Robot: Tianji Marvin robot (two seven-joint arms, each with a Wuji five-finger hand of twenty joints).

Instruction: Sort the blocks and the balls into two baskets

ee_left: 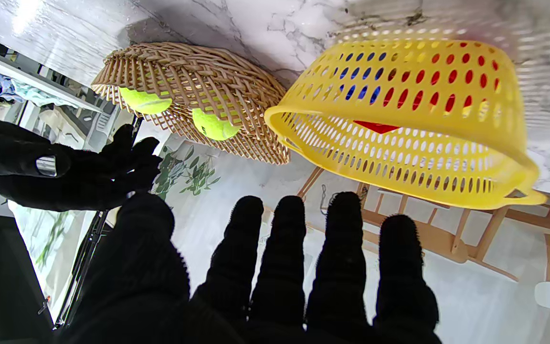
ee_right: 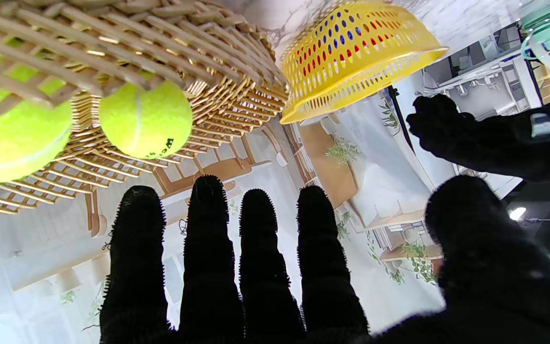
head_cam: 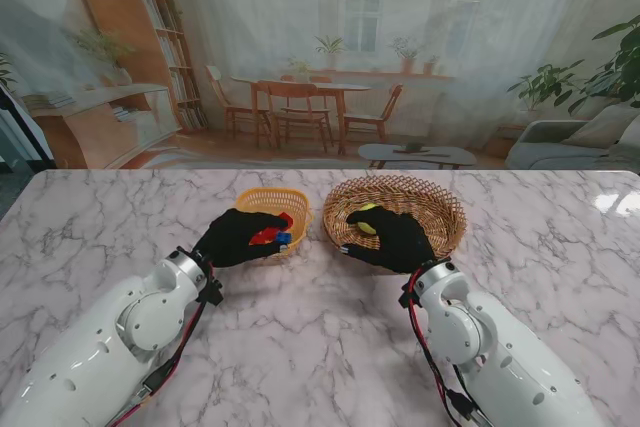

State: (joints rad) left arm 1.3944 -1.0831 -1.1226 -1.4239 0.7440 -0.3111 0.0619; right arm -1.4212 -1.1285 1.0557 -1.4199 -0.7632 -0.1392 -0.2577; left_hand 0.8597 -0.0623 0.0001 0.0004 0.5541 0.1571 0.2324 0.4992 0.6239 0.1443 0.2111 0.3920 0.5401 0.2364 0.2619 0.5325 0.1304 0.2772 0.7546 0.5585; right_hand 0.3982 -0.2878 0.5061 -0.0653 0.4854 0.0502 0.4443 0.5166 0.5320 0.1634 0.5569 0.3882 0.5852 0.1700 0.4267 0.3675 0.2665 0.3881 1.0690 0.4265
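Left hand (head_cam: 238,238) is held over the near rim of the yellow basket (head_cam: 262,203), fingers (ee_left: 284,248) spread, nothing gripped. Red and blue blocks (head_cam: 272,236) are seen inside it. Right hand (head_cam: 392,240) is likewise extended and empty over the wicker basket (head_cam: 440,209), just right of the yellow one, where two tennis balls (ee_right: 145,119) lie.

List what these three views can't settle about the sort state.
- Block count in the yellow basket: in the stand view the left hand covers much of the inside; in the left wrist view only red and blue patches show through the wall holes.
- Ball count in the wicker basket: the right hand covers part of it; the right wrist view cuts one ball at the edge.
- Near table edge: out of frame in the stand view.
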